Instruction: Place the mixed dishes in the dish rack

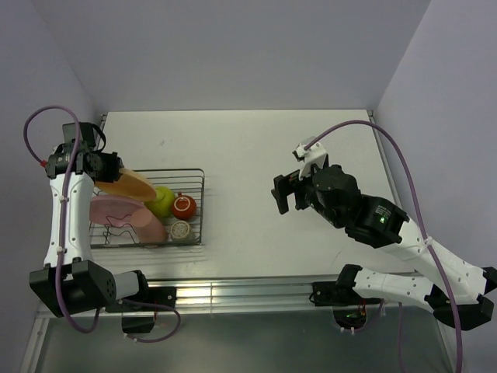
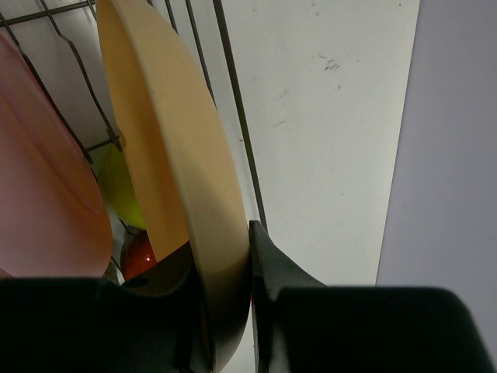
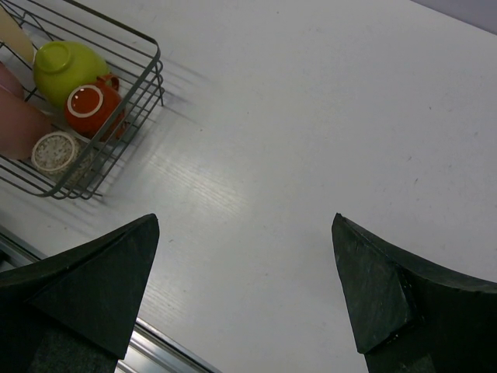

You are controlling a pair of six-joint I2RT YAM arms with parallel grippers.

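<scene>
I see left gripper (image 2: 224, 260) pinching yellow-orange plate (image 2: 167, 140) over dish rack (image 1: 203, 203); right gripper (image 3: 245, 221) at rack's 3 o'clock, spread wide.

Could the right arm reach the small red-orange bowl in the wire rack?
Probably yes: the open right gripper has only bare white table before the dark wire rack, where the small red-orange bowl sits uncovered.

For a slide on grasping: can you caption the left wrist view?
Left gripper shut on the yellow-orange plate by its rim, at the rack, pink plate beside it.
</scene>
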